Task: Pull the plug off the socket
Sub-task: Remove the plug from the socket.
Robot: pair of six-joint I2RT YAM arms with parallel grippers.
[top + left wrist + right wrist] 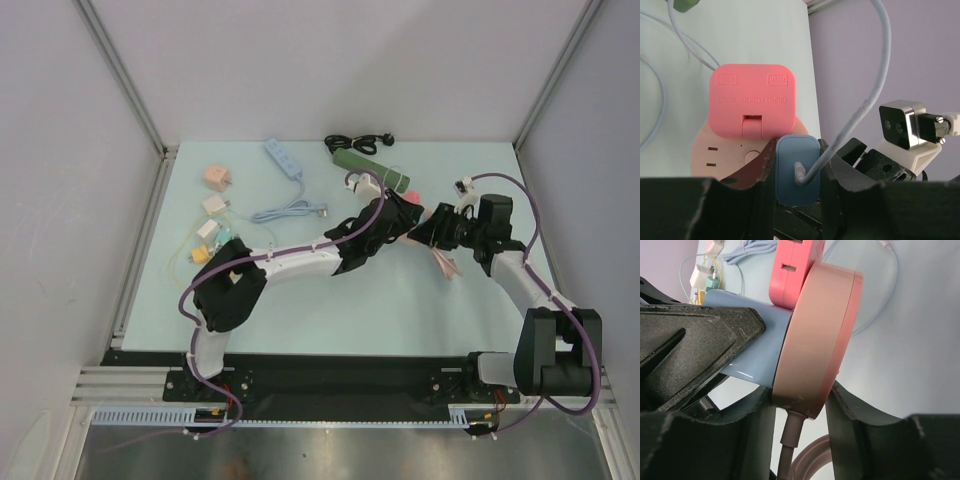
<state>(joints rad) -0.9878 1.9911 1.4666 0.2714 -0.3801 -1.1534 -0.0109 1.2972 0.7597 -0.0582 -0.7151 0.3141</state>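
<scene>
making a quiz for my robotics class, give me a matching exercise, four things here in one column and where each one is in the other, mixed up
1 blue plug
2 round socket
3 pink adapter
4 green power strip

A lying at the far side of the table
B pinched in the left claw
C on the socket's face, ungripped
D clamped in the right claw

Pairs: 1-B, 2-D, 3-C, 4-A
</scene>
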